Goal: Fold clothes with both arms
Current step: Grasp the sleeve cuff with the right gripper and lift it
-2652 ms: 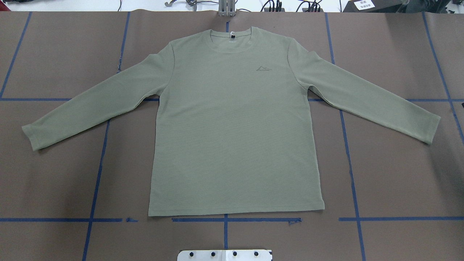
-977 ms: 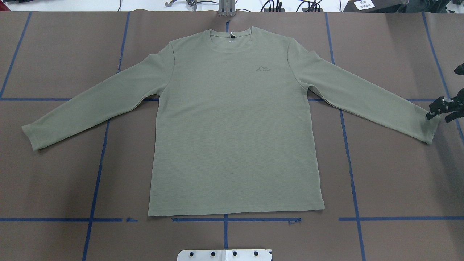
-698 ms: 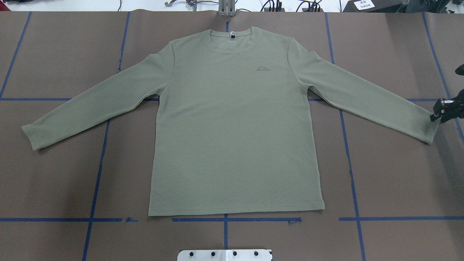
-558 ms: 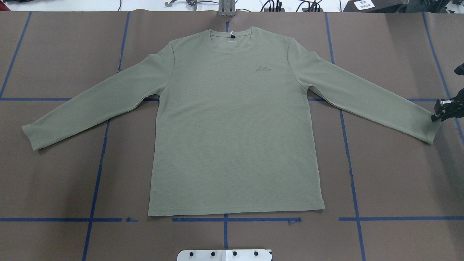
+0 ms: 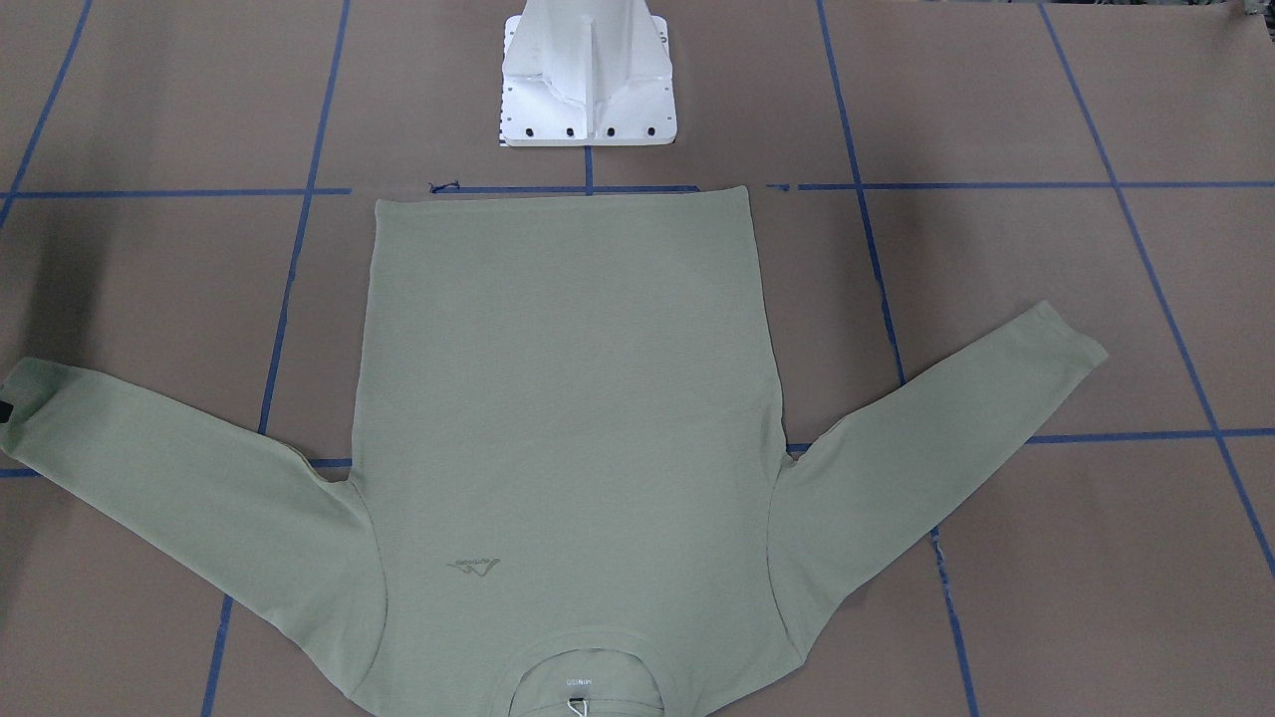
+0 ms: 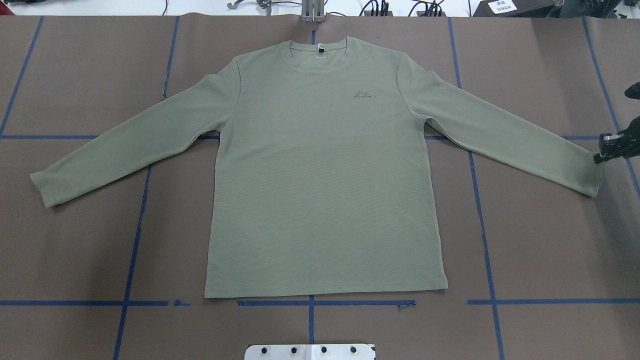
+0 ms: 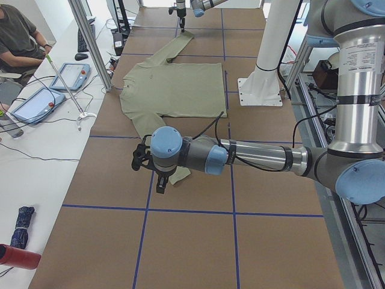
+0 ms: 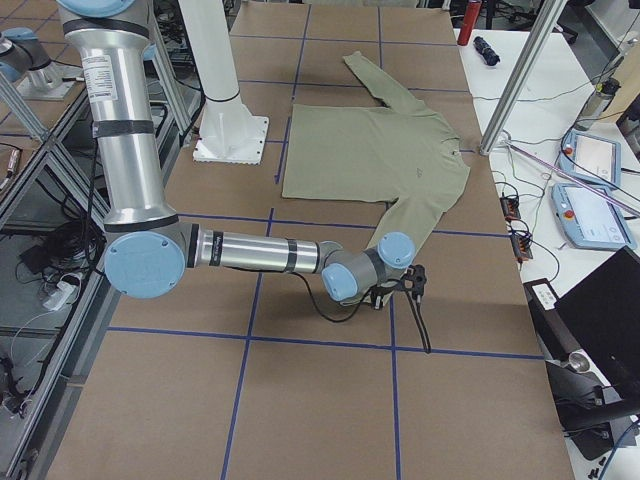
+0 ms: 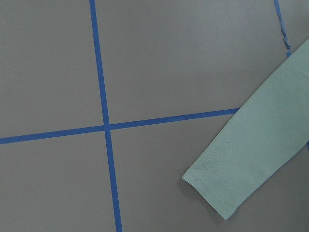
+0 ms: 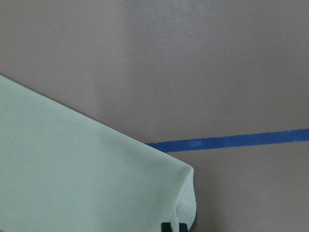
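The sage-green shirt [image 6: 320, 165] lies flat and face up on the brown table, collar [image 6: 318, 48] away from the robot and both sleeves spread out. My right gripper [image 6: 598, 159] is at the table's right edge, shut on the right sleeve cuff [image 6: 587, 172]. In the right wrist view the cuff edge [image 10: 186, 193] curls up just above the black fingertips [image 10: 173, 226]. My left gripper [image 7: 160, 180] hangs just above the left sleeve cuff [image 9: 227, 186]; I cannot tell whether it is open or shut. The left wrist view shows no fingers.
The white pedestal base [image 5: 588, 90] stands at the hem side of the shirt. Blue tape lines [image 6: 132, 250] grid the table. A side bench with tablets [image 7: 36, 102], cables and a seated operator [image 7: 18, 36] runs along the far edge.
My right gripper came in from the right edge, open at first, then closed on the right cuff. It has since shifted slightly toward the collar side, tugging the cuff corner with it.
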`<state>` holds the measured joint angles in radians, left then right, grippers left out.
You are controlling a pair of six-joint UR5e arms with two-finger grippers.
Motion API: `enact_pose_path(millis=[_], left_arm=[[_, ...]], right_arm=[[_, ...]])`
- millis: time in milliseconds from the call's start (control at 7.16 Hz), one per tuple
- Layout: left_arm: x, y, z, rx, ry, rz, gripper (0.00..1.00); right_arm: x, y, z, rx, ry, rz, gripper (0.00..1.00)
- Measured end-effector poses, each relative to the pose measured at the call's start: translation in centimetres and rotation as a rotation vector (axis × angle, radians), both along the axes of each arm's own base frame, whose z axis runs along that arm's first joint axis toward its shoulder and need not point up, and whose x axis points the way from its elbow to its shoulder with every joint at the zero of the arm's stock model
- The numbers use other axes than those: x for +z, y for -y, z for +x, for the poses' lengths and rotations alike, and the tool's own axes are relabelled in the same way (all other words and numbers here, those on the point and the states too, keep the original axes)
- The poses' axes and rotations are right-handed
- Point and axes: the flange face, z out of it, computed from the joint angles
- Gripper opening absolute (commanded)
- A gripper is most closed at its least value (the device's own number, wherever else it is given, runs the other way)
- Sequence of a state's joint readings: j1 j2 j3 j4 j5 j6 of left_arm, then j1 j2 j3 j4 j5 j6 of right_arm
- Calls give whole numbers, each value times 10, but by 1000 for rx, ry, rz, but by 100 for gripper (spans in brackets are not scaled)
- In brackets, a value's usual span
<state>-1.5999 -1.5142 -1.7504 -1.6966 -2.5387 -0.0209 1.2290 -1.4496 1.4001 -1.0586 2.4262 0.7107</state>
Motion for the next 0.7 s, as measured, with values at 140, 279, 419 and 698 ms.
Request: enact_pose_path(millis=[140, 279, 419, 698], left_arm=[[-6, 0, 0, 0, 0, 11, 100], [-10, 0, 0, 1, -5, 18, 100], [-13, -1, 1, 3, -14, 22, 100], [-15, -1, 2, 8, -33, 23, 100]], right_arm=[[-51, -2, -19, 39, 43, -18, 0], [-108, -2, -50, 73, 90, -49, 0], [-173, 4, -93, 107, 143, -94, 0], [-332, 21, -210, 213, 196, -164, 0]])
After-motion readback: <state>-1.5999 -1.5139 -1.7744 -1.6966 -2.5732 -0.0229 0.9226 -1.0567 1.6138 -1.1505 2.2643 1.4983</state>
